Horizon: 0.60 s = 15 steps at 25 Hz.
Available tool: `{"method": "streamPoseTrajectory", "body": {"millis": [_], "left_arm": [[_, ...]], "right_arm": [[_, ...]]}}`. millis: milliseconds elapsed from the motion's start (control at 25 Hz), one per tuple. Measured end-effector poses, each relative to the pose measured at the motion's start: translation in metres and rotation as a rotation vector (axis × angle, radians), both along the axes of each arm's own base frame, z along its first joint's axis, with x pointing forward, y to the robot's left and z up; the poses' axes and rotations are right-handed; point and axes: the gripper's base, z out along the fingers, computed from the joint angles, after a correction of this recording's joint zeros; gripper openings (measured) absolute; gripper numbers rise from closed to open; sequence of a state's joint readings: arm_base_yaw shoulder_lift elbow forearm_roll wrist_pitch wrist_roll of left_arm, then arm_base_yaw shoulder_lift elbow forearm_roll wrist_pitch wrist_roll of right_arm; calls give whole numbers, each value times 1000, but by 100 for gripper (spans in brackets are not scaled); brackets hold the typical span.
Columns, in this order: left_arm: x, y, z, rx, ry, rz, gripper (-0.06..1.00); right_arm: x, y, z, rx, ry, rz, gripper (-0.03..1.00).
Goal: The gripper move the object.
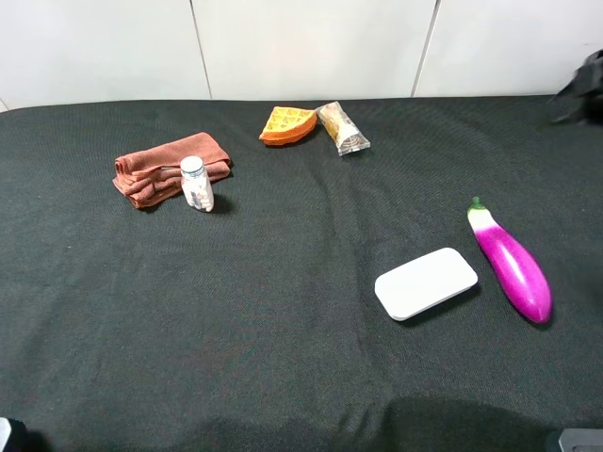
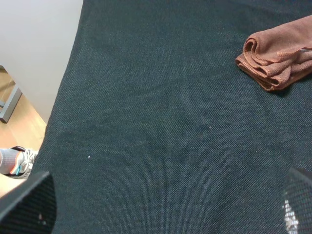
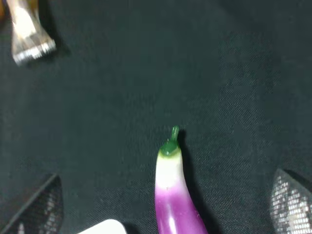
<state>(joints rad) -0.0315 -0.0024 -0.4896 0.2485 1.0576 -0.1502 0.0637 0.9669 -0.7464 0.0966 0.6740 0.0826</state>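
The eggplant [image 1: 510, 265] is glossy magenta-purple, fading to white at a green stem. It lies on the black cloth at the right, stem pointing away, just right of the white case [image 1: 426, 282]. In the right wrist view its stem end [image 3: 169, 178] lies between the wide-apart fingers [image 3: 37, 204] of my right gripper [image 3: 165, 204], which is open, empty and above the eggplant without touching it. A blurred dark part of the right arm [image 1: 586, 89] shows at the far right edge. My left gripper [image 2: 163, 209] is open and empty over bare cloth near the table's left edge.
An orange waffle wedge [image 1: 287, 125] and a wrapped snack [image 1: 343, 129] lie at the back middle. A folded rust-brown towel [image 1: 170, 168] with a small white bottle [image 1: 196, 184] in front of it sits at the back left. The table's left edge [image 2: 63, 97] drops to the floor.
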Motion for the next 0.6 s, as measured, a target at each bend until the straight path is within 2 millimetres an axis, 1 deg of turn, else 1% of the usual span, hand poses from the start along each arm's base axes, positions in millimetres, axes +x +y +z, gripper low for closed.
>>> {"method": "streamPoseTrajectory", "body": {"millis": [160, 240, 400, 600], "left_arm": [[0, 0, 0, 0, 0, 0, 95], [0, 0, 0, 0, 0, 0, 95], [0, 0, 0, 0, 0, 0, 95], [0, 0, 0, 0, 0, 0, 95]], "right_arm": [[-32, -5, 23, 9, -99, -46, 64], [-48, -8, 30, 3, -144, -64, 64], [-80, -12, 30, -7, -200, -79, 64], [-115, -15, 19, -13, -257, -82, 64]]}}
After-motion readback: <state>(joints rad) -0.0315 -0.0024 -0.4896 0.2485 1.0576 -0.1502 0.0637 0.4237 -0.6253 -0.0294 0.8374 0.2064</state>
